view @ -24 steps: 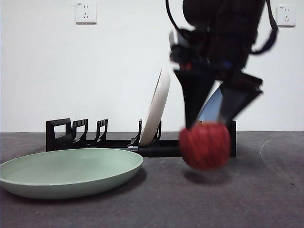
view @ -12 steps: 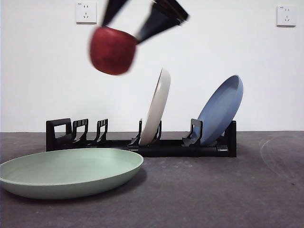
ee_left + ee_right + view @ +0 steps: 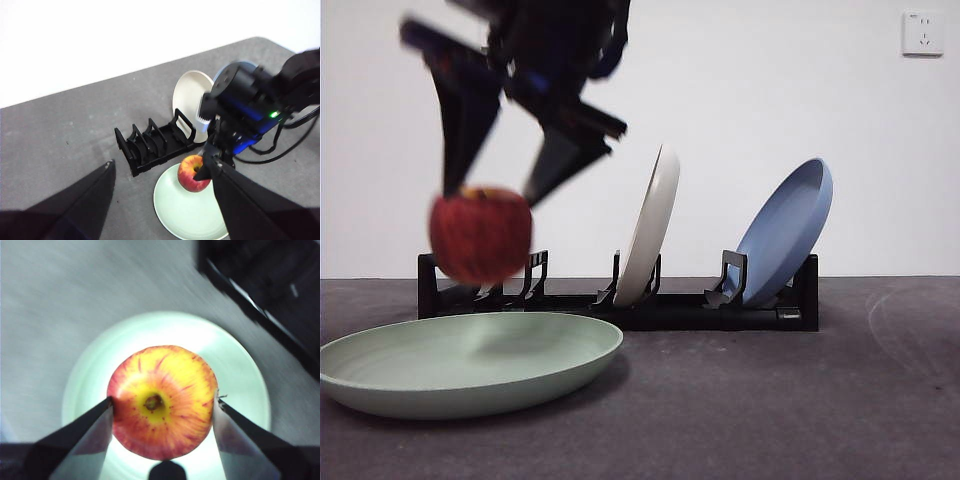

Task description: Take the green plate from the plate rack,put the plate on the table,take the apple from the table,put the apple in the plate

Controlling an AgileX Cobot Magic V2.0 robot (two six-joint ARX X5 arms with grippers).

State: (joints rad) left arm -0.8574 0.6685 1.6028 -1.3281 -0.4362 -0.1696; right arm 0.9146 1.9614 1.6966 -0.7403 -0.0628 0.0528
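The green plate (image 3: pixel 470 362) lies flat on the table (image 3: pixel 770 410) at the near left, just in front of the plate rack (image 3: pixel 620 300). Above it, clear of its surface, the right gripper (image 3: pixel 485 195) hangs with its two jaws closed on the sides of the apple (image 3: pixel 480 235), stem dip facing up; the right wrist view shows the apple (image 3: pixel 162 409) centred over the plate (image 3: pixel 240 370). Farther back, a cream plate (image 3: pixel 650 230) and a blue plate (image 3: pixel 785 230) stand tilted in the rack's slots. The left gripper (image 3: pixel 160 200) waits high above the table, jaws wide apart and holding nothing.
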